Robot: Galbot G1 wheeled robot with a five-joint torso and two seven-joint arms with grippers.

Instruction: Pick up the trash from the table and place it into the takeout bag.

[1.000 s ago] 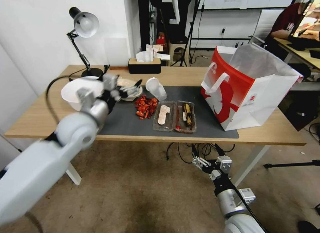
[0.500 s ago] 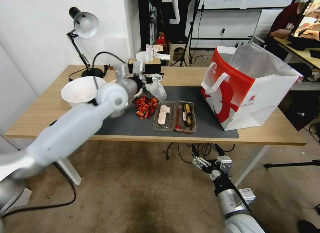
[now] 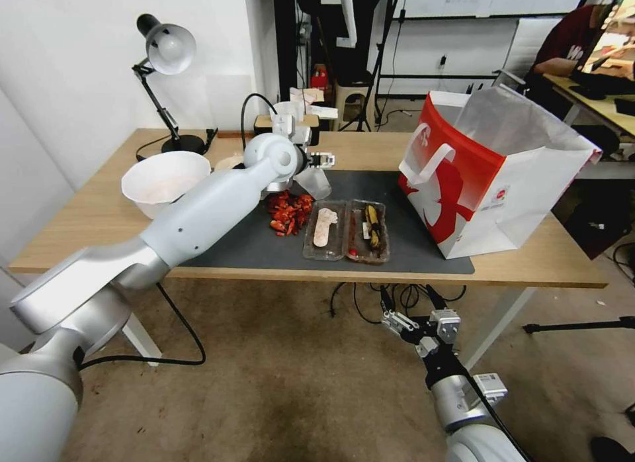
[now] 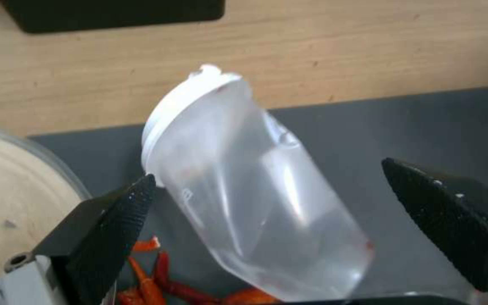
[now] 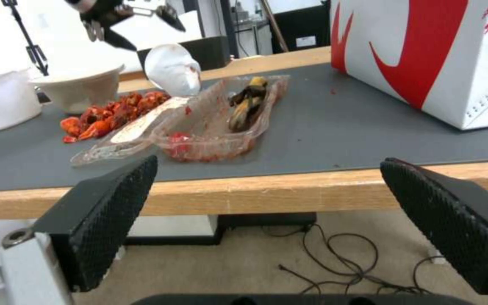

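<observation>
A clear plastic cup lies on its side on the dark mat of the table. My left gripper hovers just above it, open, with one finger on each side of the cup. Beside the cup are a pile of red shells and two clear food trays. A shallow beige bowl sits by the cup. The red-and-white takeout bag stands open at the mat's right end. My right gripper is held open in front of the table's front edge.
A large white bowl sits at the table's left. A desk lamp and a black tissue box stand along the far edge. Cables lie on the floor under the table near my right arm.
My left arm has swung right from over the white bowl and stretched out across the table, bringing its open gripper over the clear cup. The right arm has stayed still.
</observation>
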